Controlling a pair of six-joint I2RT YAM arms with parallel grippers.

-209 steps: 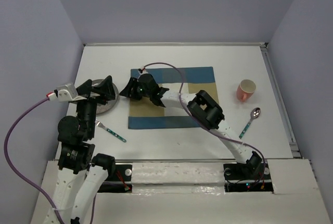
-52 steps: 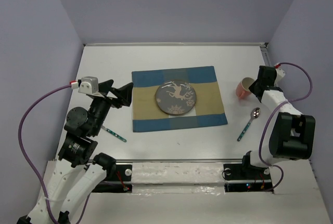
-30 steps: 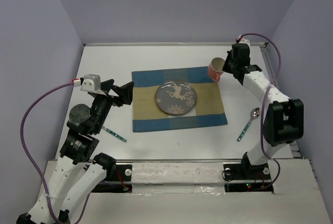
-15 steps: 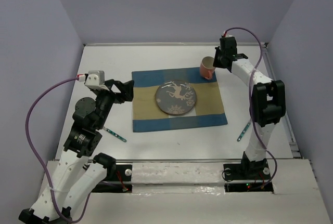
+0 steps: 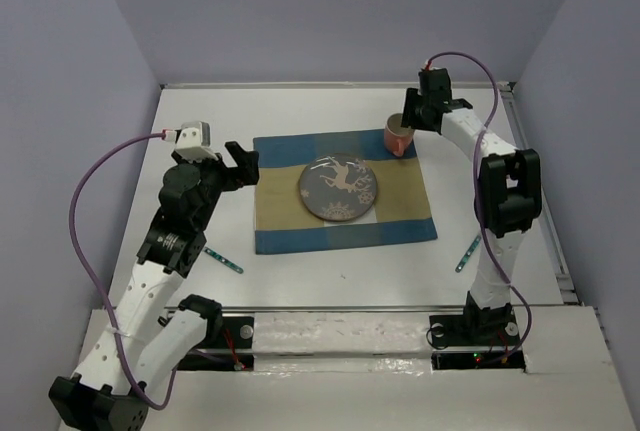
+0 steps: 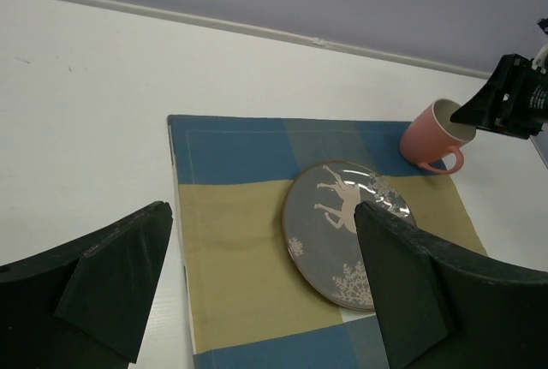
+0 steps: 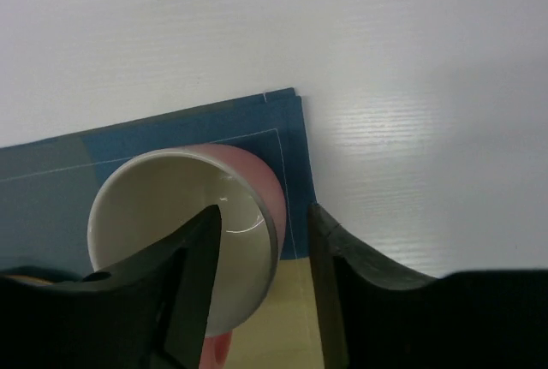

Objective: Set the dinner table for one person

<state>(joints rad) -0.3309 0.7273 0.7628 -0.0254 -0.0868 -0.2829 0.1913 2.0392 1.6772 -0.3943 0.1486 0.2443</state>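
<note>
The right tool (image 7: pixel 264 219) is standing released, jaws parted astride the wall of the pink mug (image 7: pixel 163 206), which is sitting upright on the far right corner of the checked placemat (image 5: pixel 290 216), near the plate (image 5: pixel 340 189). The left tool (image 6: pixel 261 215) is hanging wide open, empty, above the white bench (image 5: pixel 330 111) carrying everything.

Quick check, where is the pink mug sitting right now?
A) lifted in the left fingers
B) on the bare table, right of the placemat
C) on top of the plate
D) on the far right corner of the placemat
D: the mug stands on the blue far right corner of the placemat, just beyond the plate.
</note>
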